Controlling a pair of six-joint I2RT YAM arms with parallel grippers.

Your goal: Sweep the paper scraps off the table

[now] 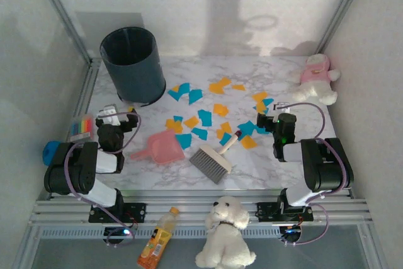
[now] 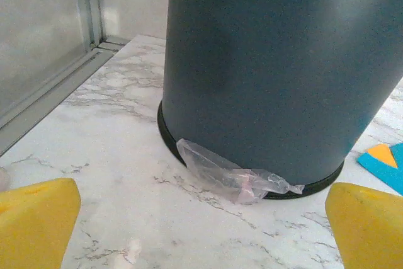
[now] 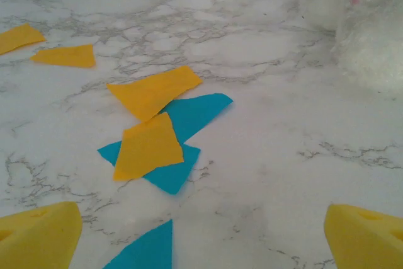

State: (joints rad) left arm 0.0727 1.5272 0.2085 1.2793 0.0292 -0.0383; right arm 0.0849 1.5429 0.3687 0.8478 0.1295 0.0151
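Both arms are being held folded low at the bottom of the top view. The left gripper (image 1: pixel 115 113) and right gripper (image 1: pixel 279 120) are being pointed up-frame, each with jaws spread wide and nothing between them. The paper scraps (image 1: pixel 220 110), orange and teal, flat and irregular, are being shown scattered across mid-frame on the table (image 1: pixel 264 171), some overlapping, above the pink dustpan (image 1: pixel 160 147) and brush (image 1: pixel 213 160).

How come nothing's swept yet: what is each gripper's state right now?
Left gripper: open, holding nothing.
Right gripper: open, holding nothing.
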